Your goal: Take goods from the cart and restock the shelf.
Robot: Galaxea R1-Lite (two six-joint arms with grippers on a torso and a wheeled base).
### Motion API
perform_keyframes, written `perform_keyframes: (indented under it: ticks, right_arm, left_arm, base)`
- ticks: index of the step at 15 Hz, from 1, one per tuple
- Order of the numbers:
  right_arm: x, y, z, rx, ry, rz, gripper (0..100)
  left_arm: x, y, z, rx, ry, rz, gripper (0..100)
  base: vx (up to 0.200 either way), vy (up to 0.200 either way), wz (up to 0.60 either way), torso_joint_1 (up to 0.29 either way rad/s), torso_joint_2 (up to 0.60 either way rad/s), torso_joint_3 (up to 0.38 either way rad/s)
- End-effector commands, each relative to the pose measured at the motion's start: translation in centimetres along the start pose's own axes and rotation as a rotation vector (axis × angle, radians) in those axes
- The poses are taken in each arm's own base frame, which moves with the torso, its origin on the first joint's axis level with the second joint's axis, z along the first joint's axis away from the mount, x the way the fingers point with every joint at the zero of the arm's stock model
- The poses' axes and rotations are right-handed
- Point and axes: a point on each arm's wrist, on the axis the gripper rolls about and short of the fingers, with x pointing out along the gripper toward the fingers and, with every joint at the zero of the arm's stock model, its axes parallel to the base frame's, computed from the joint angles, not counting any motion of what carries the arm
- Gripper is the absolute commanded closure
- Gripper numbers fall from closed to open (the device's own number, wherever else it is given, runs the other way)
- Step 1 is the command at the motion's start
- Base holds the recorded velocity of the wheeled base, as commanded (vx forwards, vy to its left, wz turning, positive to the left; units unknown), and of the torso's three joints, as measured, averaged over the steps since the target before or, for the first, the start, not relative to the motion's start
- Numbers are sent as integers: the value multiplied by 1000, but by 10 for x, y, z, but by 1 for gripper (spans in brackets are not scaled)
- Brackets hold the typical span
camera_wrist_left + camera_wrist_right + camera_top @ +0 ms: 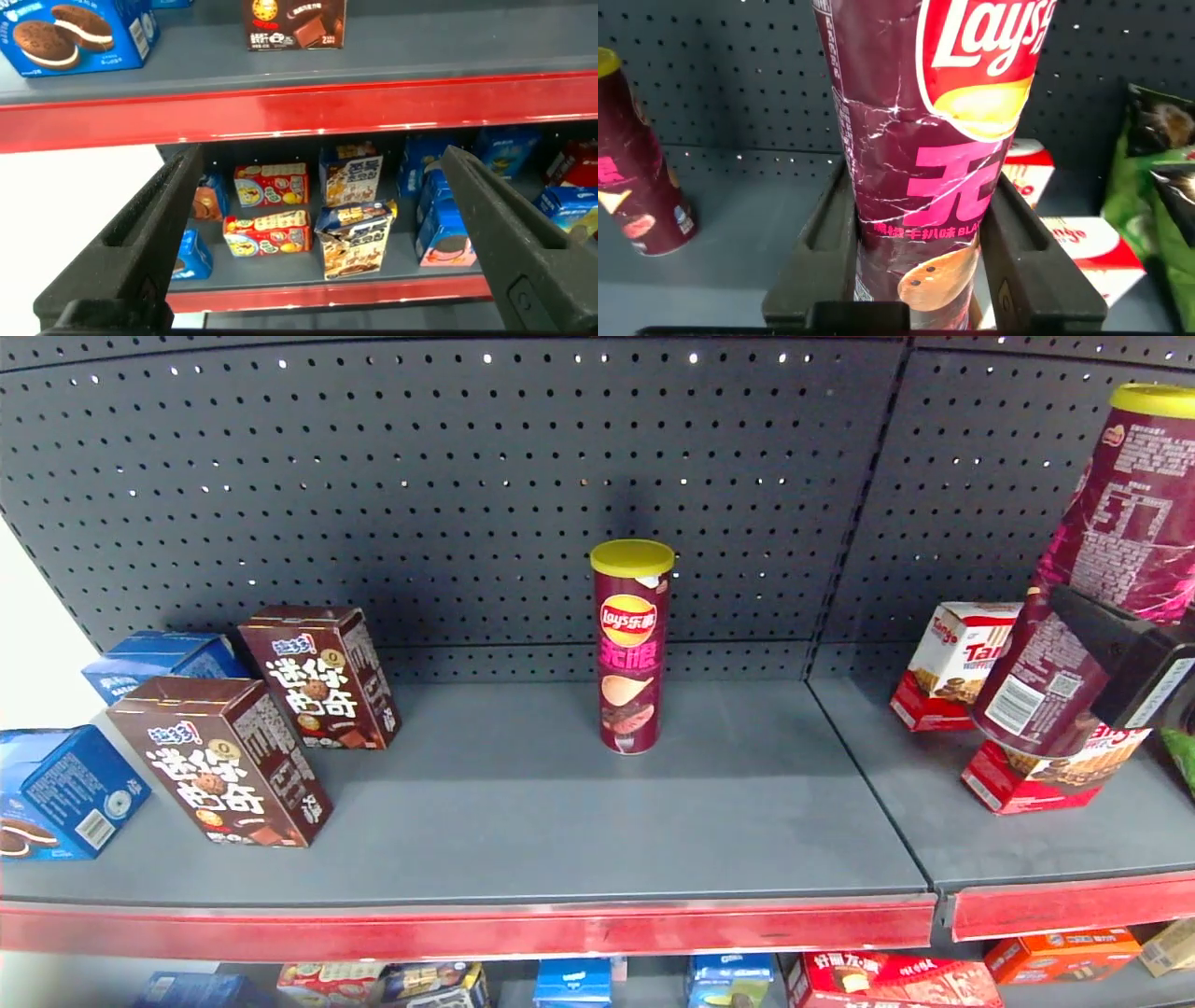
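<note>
- chip can (1111, 551) clamped in r gripper (920, 271), long axis tilted off upright, above wafer boxes (1027, 775).
- likely target by standing can (631, 649) on shelf (579, 821): toward robot's left.
- l gripper (322, 233) fingers apart, empty, held low.

Held chip can (1111, 569) cut by head view's right edge, base covering part of red wafer box (1036, 782) near shelf (560, 821) front edge; right gripper (1092, 644) cut by same edge, far finger behind can; green bag (1181, 756) cropped there too; blue box (56, 798) at shelf's left end cropped.
</note>
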Motion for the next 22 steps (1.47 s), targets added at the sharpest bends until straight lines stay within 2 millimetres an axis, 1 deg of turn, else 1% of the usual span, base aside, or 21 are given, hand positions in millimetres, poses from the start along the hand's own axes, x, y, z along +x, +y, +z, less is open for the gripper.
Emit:
perform_keyframes:
  ticks: [1, 2, 3, 4, 6, 7, 8, 9, 10, 11, 12, 13, 14, 15, 16, 17, 18, 19, 20, 21, 22]
  right_arm:
    - [-12, -7, -5, -3, 4, -7, 100]
    - [-14, -7, -6, -3, 8, -13, 100]
    - [-14, -7, -6, -2, 7, -16, 100]
    - [-13, -7, -4, 3, 2, -15, 100]
    - [-11, -5, -2, 15, -2, -9, 100]
    - [-13, -4, -1, 22, -6, -2, 100]
    - [-13, -5, 0, 23, -9, -2, 100]
    - [-14, -5, 0, 25, -10, -4, 100]
    - [-14, -6, 1, 27, -13, -4, 100]
    - [-16, -7, 1, 29, -16, -7, 100]
    - [-17, -8, 2, 30, -20, -9, 100]
    - [-17, -9, 4, 33, -24, -16, 100]
    - [-18, -10, 5, 35, -25, -33, 100]
    - [-19, -11, 7, 37, -29, -39, 100]
    - [-20, -12, 7, 36, -32, -44, 100]
    - [-21, -12, 7, 36, -30, -54, 100]
    - [-21, -13, 8, 38, -31, -61, 100]
    - [-21, -13, 8, 39, -30, -69, 100]
    - [-21, -13, 8, 38, -30, -69, 100]
    - [-21, -13, 9, 37, -29, -71, 100]
    - [-20, -13, 8, 36, -28, -71, 100]
  left_arm:
    - [0, 0, 0, 24, -4, -14, 0]
    - [-4, -1, 15, 33, -70, -76, 0]
    - [-9, -2, 46, -21, -129, -179, 0]
    - [-6, -1, 65, -63, -128, -202, 0]
    - [-1, 0, 115, -65, -150, -278, 0]
    - [9, 1, 145, -66, -154, -318, 0]
    - [26, -1, 180, -68, -156, -379, 0]
    - [47, -6, 206, -70, -145, -457, 0]
    - [55, -9, 216, -73, -144, -500, 0]
    - [72, -20, 233, -81, -129, -597, 0]
    - [101, -41, 236, -84, -53, -692, 0]
    - [113, -47, 229, -80, -4, -690, 0]
    - [140, -62, 214, -69, 85, -718, 0]
    - [159, -71, 210, -74, 94, -762, 0]
    - [186, -78, 205, -77, 88, -789, 0]
    - [205, -83, 204, -77, 61, -805, 0]
    - [217, -87, 202, -77, 41, -816, 0]
    - [237, -96, 195, -80, 50, -823, 0]
    - [243, -99, 191, -81, 68, -824, 0]
    - [254, -103, 180, -82, 107, -829, 0]
    - [260, -106, 175, -83, 130, -842, 0]
  base:
    - [0, 0, 0, 0, 0, 0]
    - [0, 0, 0, 0, 0, 0]
    - [0, 0, 0, 0, 0, 0]
    - [0, 0, 0, 0, 0, 0]
    - [0, 0, 0, 0, 0, 0]
    - [0, 0, 0, 0, 0, 0]
    - [0, 0, 0, 0, 0, 0]
    - [0, 0, 0, 0, 0, 0]
    - [0, 0, 0, 0, 0, 0]
    - [0, 0, 0, 0, 0, 0]
    - [0, 0, 0, 0, 0, 0]
    - [0, 0, 0, 0, 0, 0]
    - [0, 0, 0, 0, 0, 0]
    - [0, 0, 0, 0, 0, 0]
    - [0, 0, 0, 0, 0, 0]
    - [0, 0, 0, 0, 0, 0]
    - [0, 0, 0, 0, 0, 0]
    - [0, 0, 0, 0, 0, 0]
    - [0, 0, 0, 0, 0, 0]
    - [0, 0, 0, 0, 0, 0]
    - [0, 0, 0, 0, 0, 0]
